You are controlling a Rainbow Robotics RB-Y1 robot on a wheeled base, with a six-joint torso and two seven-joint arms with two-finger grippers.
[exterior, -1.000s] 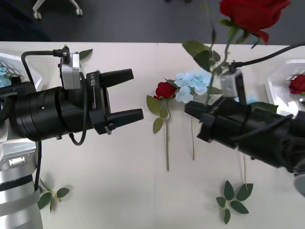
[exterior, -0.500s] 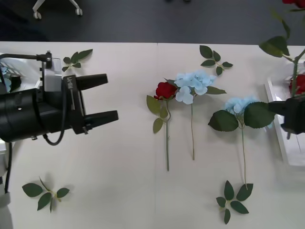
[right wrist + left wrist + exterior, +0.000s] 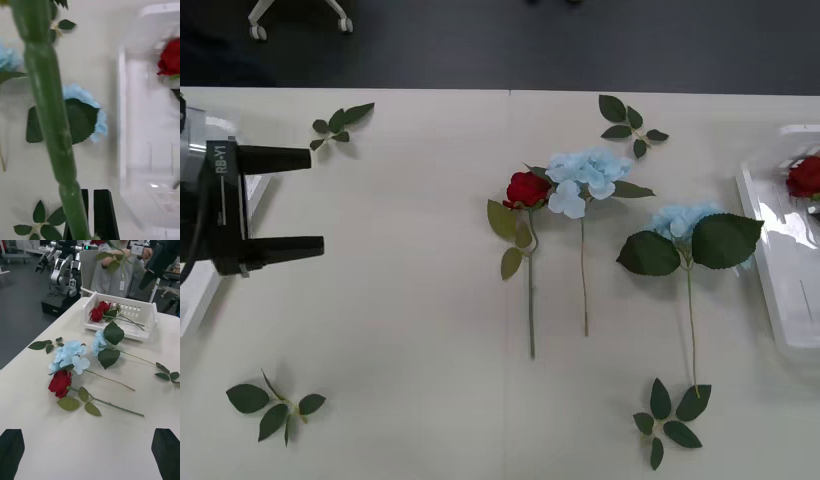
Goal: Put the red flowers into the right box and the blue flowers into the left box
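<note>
Left gripper: table's left edge, fingers spread, empty. Right gripper: fingers pinching rose stem beside right box. One rose, two blue flowers mid-table; rose touching one blue head.

Off-white table w/ a faint seam down the middle. Four flowerless green leaf sprigs on it: one near far-left edge, one at far edge right of centre, one at near-left corner, one near front, right of centre. All lie flat, well apart from each other. Dark grey floor beyond the table; white caster base of an office chair at top left. Left wrist view: another grey robot arm assembly on a black base past the table, plus a seated person in a grey top w/ a lanyard badge.
</note>
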